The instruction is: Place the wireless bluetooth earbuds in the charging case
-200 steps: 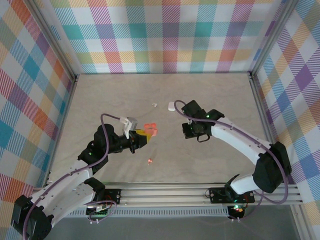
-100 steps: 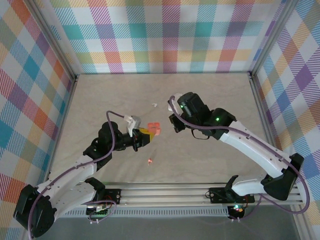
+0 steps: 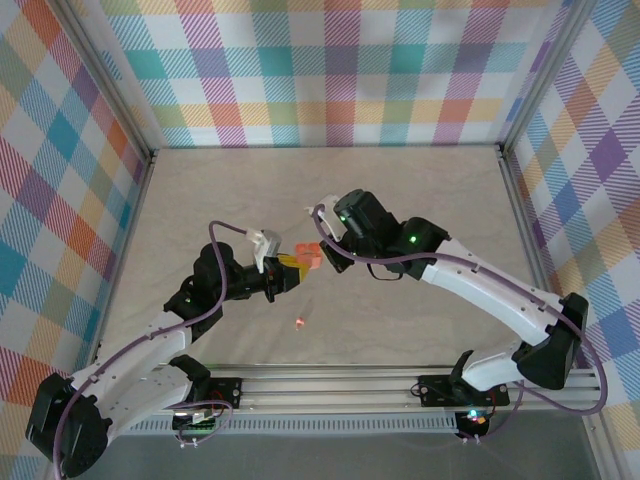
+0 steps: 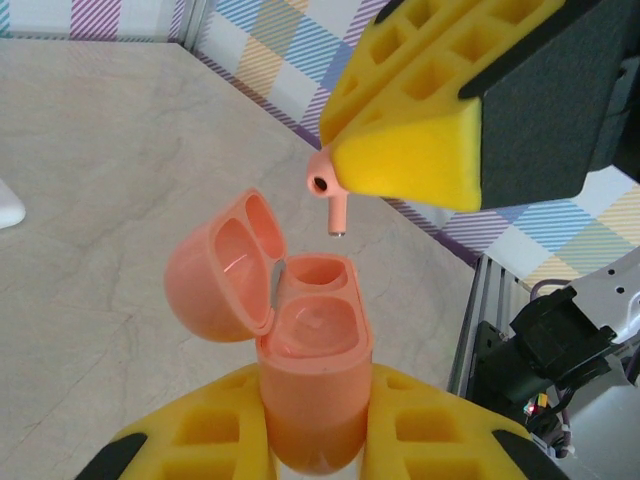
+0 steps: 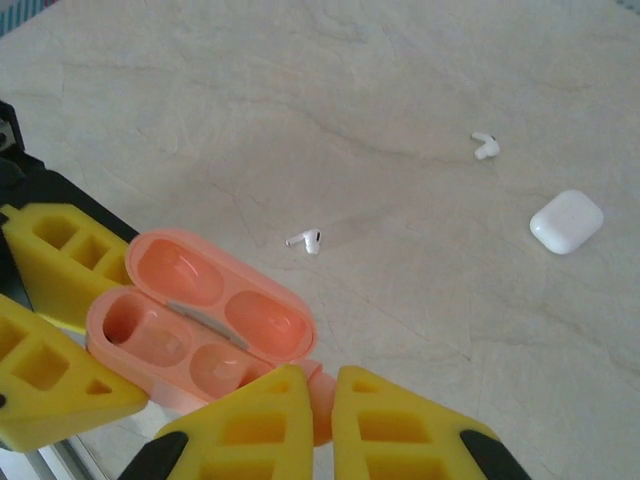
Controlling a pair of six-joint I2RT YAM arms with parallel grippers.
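Note:
My left gripper (image 4: 315, 425) is shut on the body of a coral-pink charging case (image 4: 310, 370), held upright above the table with its lid (image 4: 222, 270) swung open; both sockets look empty. Just above the case hangs a coral-pink earbud (image 4: 330, 195), stem down, with my right gripper (image 5: 320, 385) shut on it. In the top view the right gripper (image 3: 325, 245) meets the case (image 3: 308, 258) mid-table. Another pink earbud (image 3: 299, 321) lies on the table nearer the bases. Two white earbuds (image 5: 308, 240) (image 5: 485, 146) lie loose beyond.
A shut white case (image 5: 566, 221) rests on the beige table past the white buds. Checked walls and metal rails enclose the table (image 3: 440, 190). The two arms converge at the table's middle.
My right arm has swung left from near the white case to the pink case, carrying the pink earbud. The left arm has held the case almost still.

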